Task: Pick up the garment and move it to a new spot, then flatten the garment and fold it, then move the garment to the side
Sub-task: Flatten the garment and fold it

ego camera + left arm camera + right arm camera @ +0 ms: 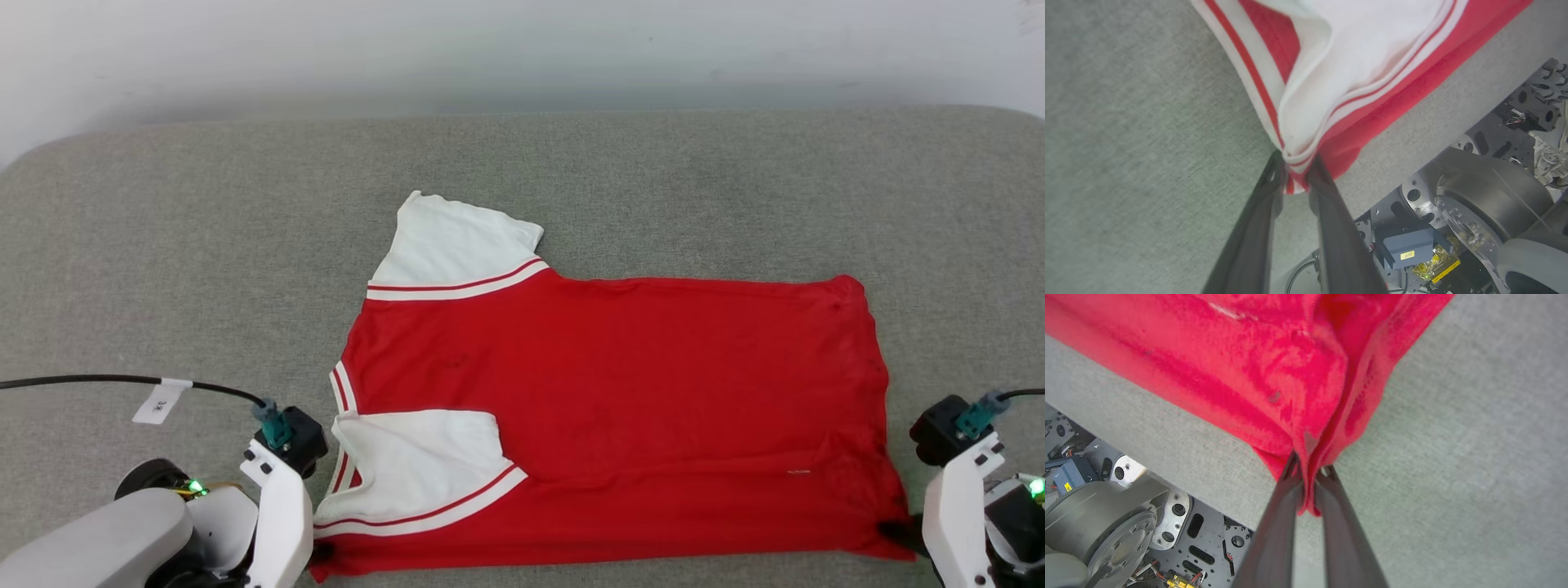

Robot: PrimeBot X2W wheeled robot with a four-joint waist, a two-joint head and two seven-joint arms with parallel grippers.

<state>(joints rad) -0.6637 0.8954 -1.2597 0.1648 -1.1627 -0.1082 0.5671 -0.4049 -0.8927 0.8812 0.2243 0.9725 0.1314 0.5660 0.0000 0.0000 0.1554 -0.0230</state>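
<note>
On the grey cloth-covered tabletop [163,245], toward its near edge, lies the garment [620,392], spread mostly flat with plain red cloth uppermost. It is laid sideways: neck end toward the robot's left, hem toward its right. The far sleeve [457,241], white with red-and-white striped trim, sticks out away from the robot. The near sleeve [416,465] is folded inward over the red body, its striped band running at a slant. The red panel shows slight rippling near the hem, otherwise smooth. The left pincer [1297,161] is clenched on the near left corner of the garment; its wrist view shows white sleeve cloth, striped trim and red cloth bunched together and pinched between the two dark fingers [1265,204], with the cloth fanning out from the grip. The right pincer [1309,465] is clenched on the near right corner at the hem; red cloth is gathered into creases where the fingers meet, and a small tail of it pokes through between them. Both grips sit low, close to the tabletop surface and beside its near edge. A black cable [98,380] with a white tag [162,402] runs to the left wrist across the grey cloth. Below the tabletop edge, the wrist views catch the robot base [1474,212], dark plate and metal housing. A pale wall [522,49] stands behind the tabletop.
</note>
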